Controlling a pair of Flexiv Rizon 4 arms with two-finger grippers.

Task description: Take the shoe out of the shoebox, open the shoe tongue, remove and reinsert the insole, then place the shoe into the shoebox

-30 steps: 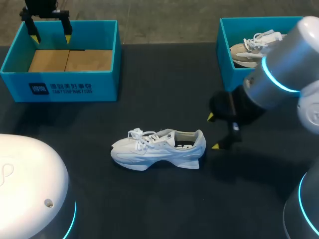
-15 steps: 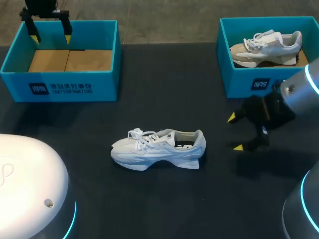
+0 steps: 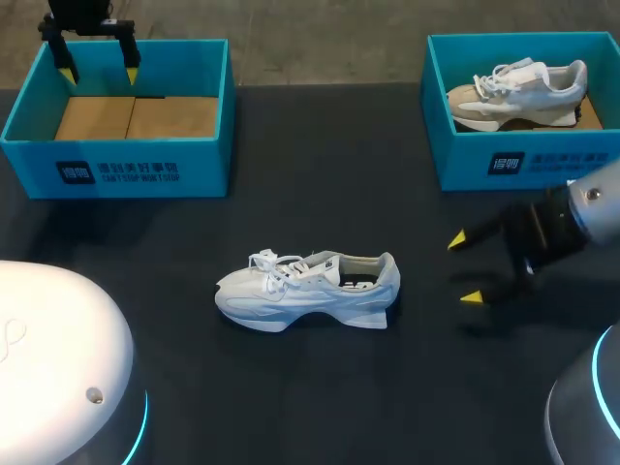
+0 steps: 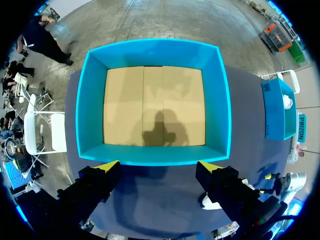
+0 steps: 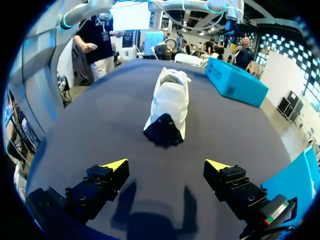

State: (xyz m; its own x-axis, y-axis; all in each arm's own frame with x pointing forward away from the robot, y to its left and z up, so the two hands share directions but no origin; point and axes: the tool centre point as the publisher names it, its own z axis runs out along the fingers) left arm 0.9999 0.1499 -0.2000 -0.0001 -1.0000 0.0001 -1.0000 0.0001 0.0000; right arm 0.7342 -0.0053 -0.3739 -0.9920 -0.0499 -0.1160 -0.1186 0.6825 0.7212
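A white shoe [image 3: 310,290] lies on its sole in the middle of the dark table, toe to the left, heel to the right. My right gripper [image 3: 465,268] hangs open to the right of the heel, a short gap away, holding nothing. In the right wrist view the shoe [image 5: 170,105] lies straight ahead of the open right gripper [image 5: 167,164], heel nearest. My left gripper [image 3: 97,60] hovers open over the far edge of the empty blue shoebox [image 3: 209,160]. The left wrist view looks down into that shoebox [image 4: 87,105], ahead of the left gripper [image 4: 156,165].
A second blue box [image 3: 433,116] at the back right holds another white and beige shoe [image 3: 518,92]. White robot bases sit at the front left [image 3: 53,358] and front right [image 3: 586,407] corners.
My right gripper has drawn back to the right, away from the shoe's heel, and stayed open. The shoe and the left arm have not moved.
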